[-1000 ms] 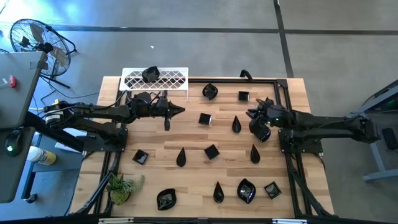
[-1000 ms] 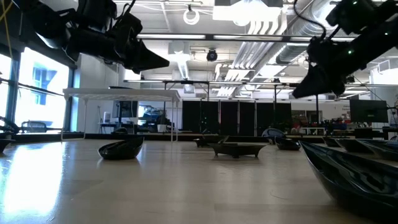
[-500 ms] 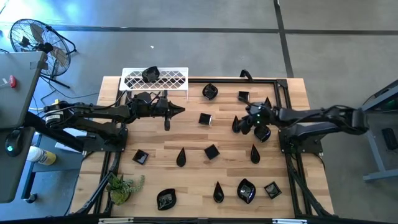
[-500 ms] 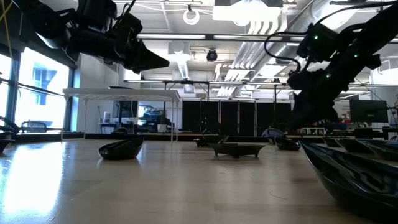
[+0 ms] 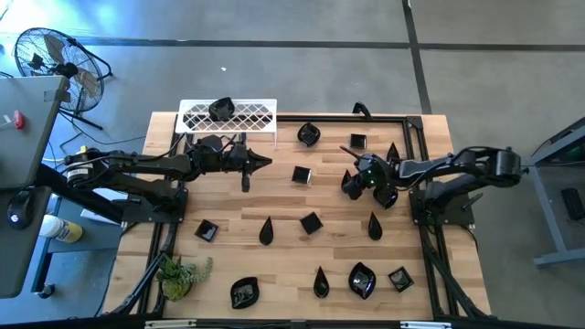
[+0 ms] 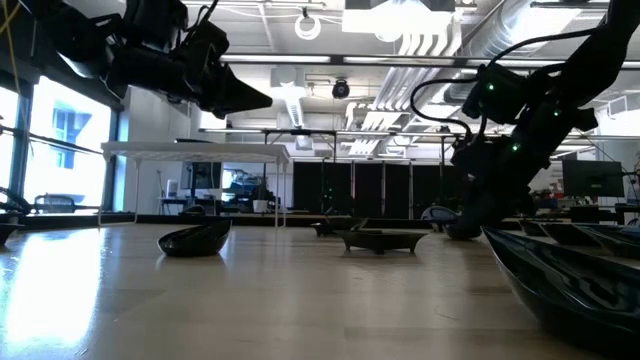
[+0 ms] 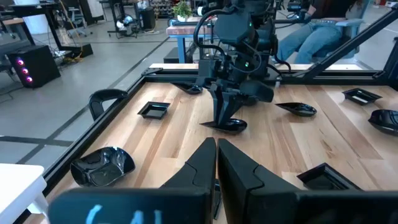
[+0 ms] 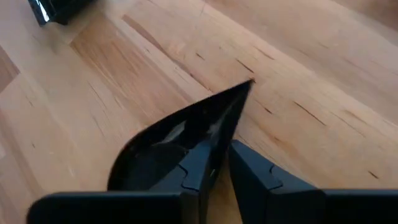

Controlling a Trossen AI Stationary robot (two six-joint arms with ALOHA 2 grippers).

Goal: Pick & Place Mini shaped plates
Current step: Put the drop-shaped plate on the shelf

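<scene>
- The left gripper [image 5: 265,163] hovers over the table [image 5: 274,206] just in front of the white wire rack [image 5: 228,116], jaws pressed together on nothing.
- One dark dish [image 5: 221,109] sits on that rack.
- Other mini shaped plates [image 5: 311,222] lie scattered over the wood.
- The right gripper [image 5: 351,183] reaches down at the right side, fingers [image 8: 205,165] pinching the rim of a teardrop plate [image 8: 180,140] that rests on the table.

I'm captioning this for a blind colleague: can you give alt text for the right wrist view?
The right gripper has its two dark fingers pinched on the rim of a glossy black teardrop plate lying on the light wooden table, its pointed tip aimed away from the camera.
</scene>
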